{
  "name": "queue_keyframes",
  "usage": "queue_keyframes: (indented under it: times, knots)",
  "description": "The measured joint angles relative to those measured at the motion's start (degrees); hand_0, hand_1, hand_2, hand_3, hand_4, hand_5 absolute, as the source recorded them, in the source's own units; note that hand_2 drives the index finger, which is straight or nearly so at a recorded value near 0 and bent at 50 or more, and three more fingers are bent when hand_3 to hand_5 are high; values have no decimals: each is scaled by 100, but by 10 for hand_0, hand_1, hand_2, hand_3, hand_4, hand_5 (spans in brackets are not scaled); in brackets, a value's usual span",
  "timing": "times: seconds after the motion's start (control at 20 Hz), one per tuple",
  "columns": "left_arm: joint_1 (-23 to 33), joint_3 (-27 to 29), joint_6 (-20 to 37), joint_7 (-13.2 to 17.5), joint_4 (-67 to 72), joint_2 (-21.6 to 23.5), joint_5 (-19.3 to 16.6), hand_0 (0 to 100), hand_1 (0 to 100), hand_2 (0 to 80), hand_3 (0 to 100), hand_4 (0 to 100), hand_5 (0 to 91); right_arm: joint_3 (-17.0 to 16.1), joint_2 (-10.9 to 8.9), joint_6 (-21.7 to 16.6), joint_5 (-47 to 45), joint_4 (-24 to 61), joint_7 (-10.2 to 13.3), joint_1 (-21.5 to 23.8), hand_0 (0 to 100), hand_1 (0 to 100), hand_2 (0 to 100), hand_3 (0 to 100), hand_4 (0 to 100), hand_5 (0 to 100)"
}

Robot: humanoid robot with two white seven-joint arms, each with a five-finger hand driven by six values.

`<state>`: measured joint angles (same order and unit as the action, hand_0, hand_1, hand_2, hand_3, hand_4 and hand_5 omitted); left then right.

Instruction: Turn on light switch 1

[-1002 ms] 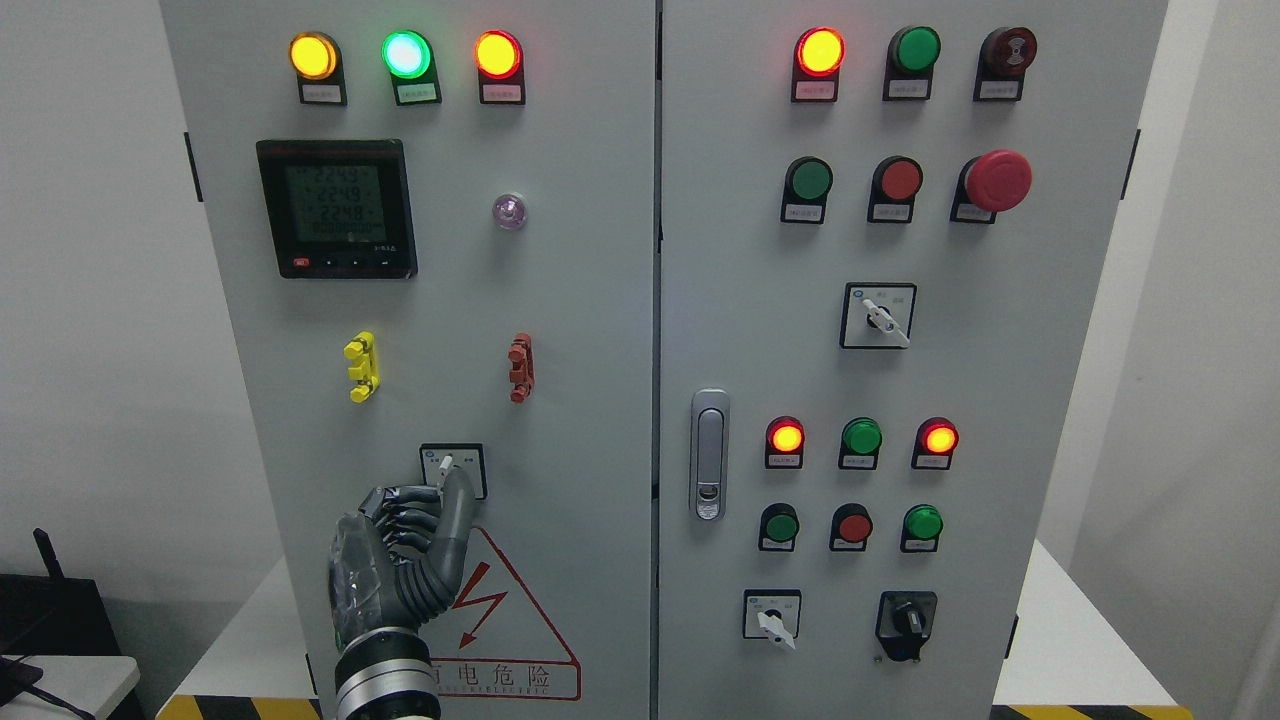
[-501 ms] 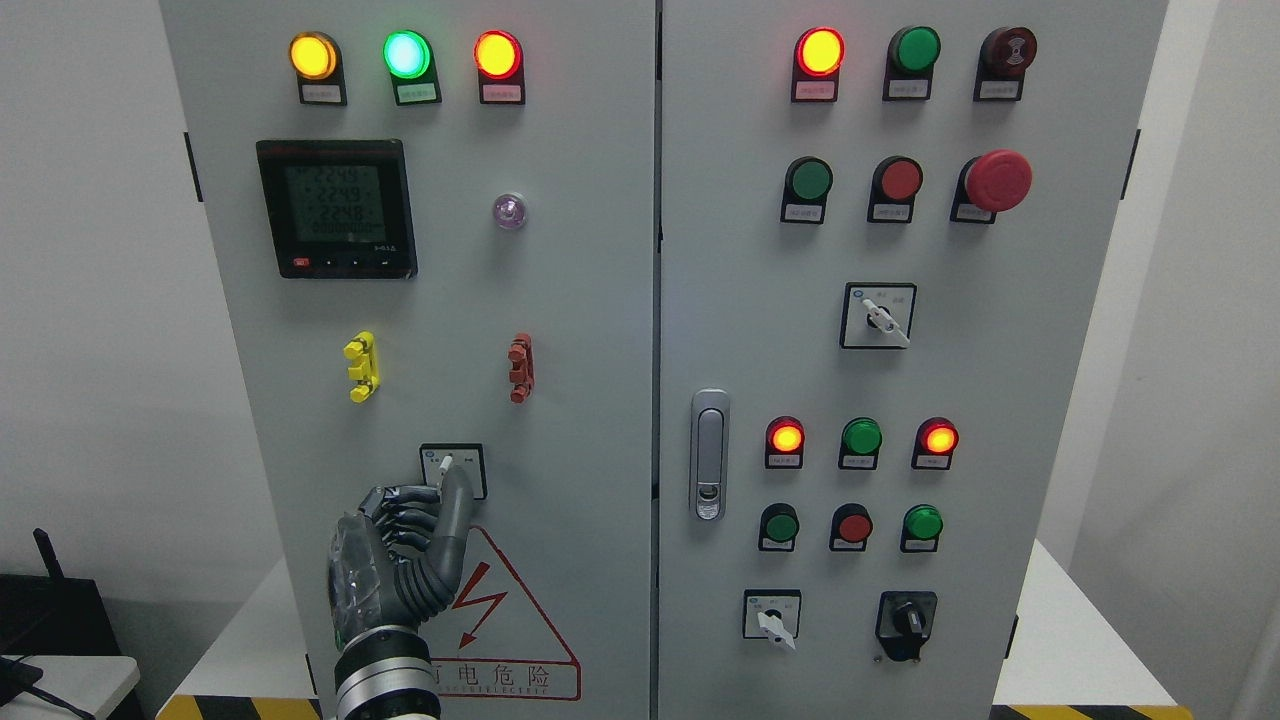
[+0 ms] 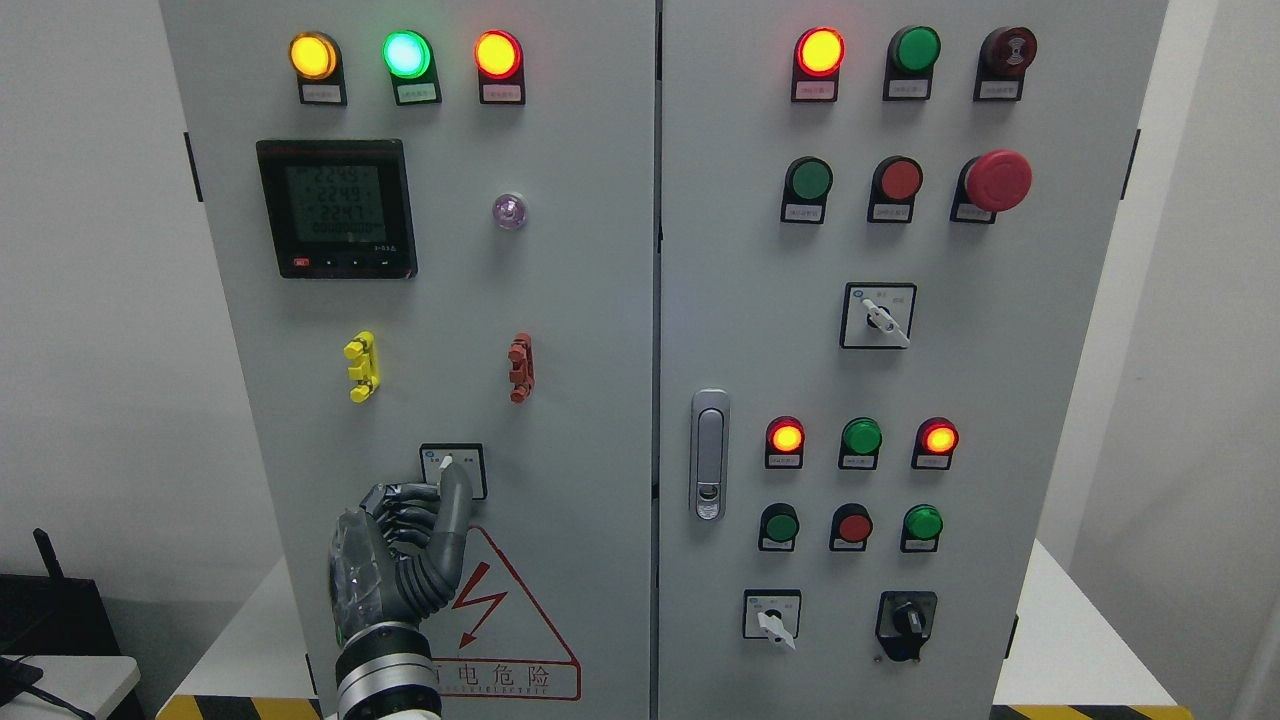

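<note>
Below, the left hand [image 3: 395,560] reaches the selector switch [image 3: 452,470], at 6 o'clock from the red terminal block [image 3: 520,368]; a warning triangle [image 3: 500,620] is partly hidden.

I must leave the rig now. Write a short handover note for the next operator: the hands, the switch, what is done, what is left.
Left hand: at the left cabinet door, fingers curled, one finger stretched up to the white lever of the rotary switch above the warning triangle. No firm grasp shows.
Right hand: out of view.
Done: the hand has reached the switch.
Left: turn the lever, then withdraw. Whether it has already turned, I cannot tell.
</note>
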<state>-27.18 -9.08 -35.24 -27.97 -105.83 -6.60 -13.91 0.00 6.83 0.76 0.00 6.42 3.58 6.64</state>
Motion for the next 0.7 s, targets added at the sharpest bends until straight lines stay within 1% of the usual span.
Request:
queue_keyframes:
  times: [0.7]
  knots:
    - [-42,-4,-72,25,12,1,-4,264,367,523,764,786,787,0,-1,0,0,0,0,0,120,389,0,0,0,0]
